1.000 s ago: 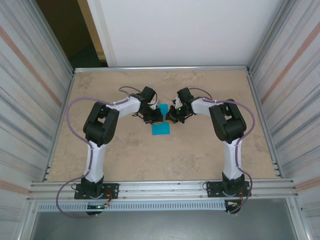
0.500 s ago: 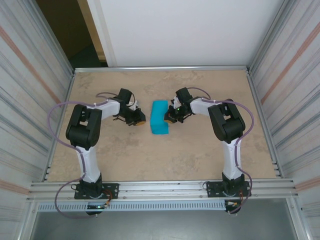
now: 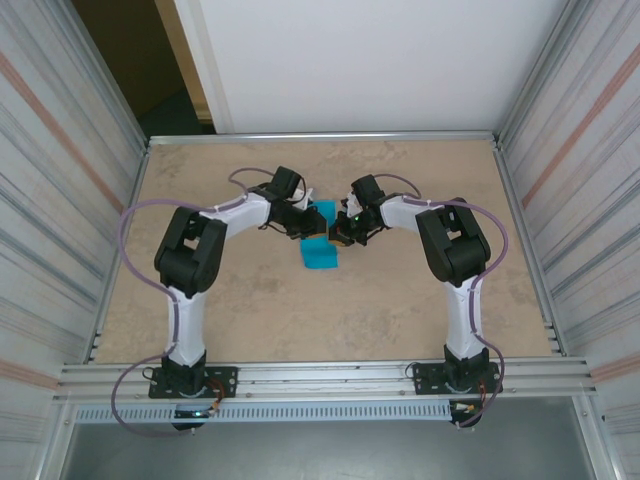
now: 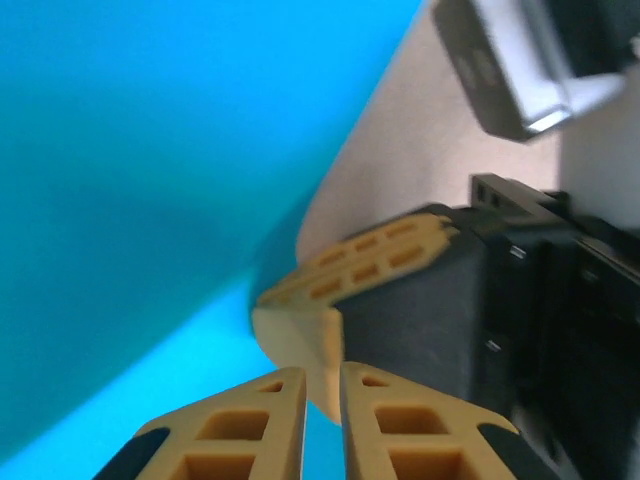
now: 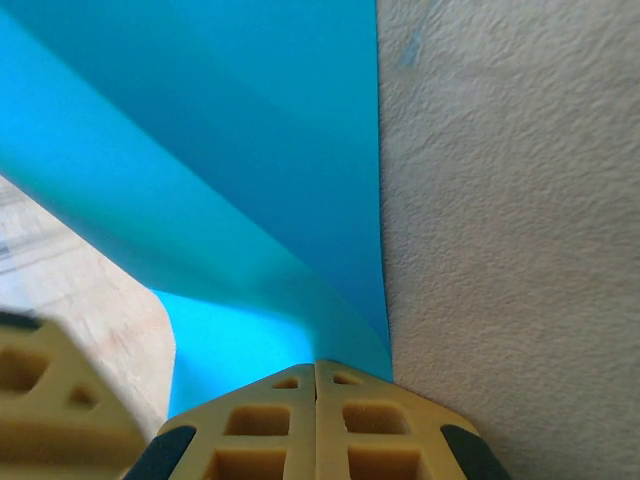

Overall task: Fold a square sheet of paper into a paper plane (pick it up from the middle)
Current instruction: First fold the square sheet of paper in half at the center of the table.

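One square sheet of paper [image 3: 321, 254] lies on the counter [image 3: 420, 310], a little toward 12 o'clock from the middle, between the two grippers. It is not flat. In the right wrist view one part of it is lifted and curved over the part below, so it is judged that a fold is being made and that the plane shape is not yet reached.

The right gripper [image 3: 343, 233] is placed at 3 o'clock of the sheet. Its fingers are closed tightly together, and the lifted edge of the paper comes out exactly from their tips, so the sheet appears to be pinched there. This hold is probably used so that the sheet stays in place on the counter.

The left gripper [image 3: 303, 226] is placed at 10 o'clock of the sheet, low above it. In the left wrist view its fingers [image 4: 230, 430] are almost together, with only a thin slit between them. Whether paper is caught in this slit cannot be told. It is judged that this gripper is moving to work the fold, while the right gripper holds the sheet still. One finger of the right gripper is seen just beside it, so little room is left between the two.

Counted: one sheet, two arms, two grippers, two fingers on each
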Tool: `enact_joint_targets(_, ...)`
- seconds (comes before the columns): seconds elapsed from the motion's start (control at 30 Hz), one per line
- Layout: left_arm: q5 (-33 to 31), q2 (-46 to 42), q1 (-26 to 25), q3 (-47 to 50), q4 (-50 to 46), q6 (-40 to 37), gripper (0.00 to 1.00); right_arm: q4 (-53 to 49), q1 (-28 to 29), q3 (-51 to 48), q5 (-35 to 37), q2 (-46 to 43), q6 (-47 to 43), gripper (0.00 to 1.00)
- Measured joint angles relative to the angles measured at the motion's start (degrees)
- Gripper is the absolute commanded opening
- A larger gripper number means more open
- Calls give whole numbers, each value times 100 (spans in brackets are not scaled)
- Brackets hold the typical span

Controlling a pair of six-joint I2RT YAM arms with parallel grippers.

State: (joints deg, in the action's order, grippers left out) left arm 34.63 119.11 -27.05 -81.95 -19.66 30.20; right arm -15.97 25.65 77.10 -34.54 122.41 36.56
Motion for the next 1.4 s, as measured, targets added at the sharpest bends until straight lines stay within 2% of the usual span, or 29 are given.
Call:
enact_joint_targets(0.2,59,511,162,-173,7,-7,17,-20,-2,7,0,4,-114,0)
enact_joint_targets(0.37,118,514,376,-149,17,-44,17,-68,-4,33,13,22,-153,0)
enact_joint_targets(0.53,249,514,796,-96,26,-72,17,-168,-4,87,46,59,-304,0)
enact_joint_targets(0.77,107,396,1261,-63,26,-105,17,-184,-4,92,57,61,-411,0)
enact_joint_targets(0.9,90,-28,1108,227,251,17,17,-188,-4,98,59,61,-411,0)
enact_joint_targets(1.07,177,-216,540,319,699,264,17,-192,-4,103,59,63,-411,0)
enact_joint_targets(1.2,177,66,293,74,669,280,17,-192,-4,103,61,61,-424,0)
enact_joint_targets(1.4,11,765,457,-605,422,111,17,-195,-4,103,59,61,-428,0)
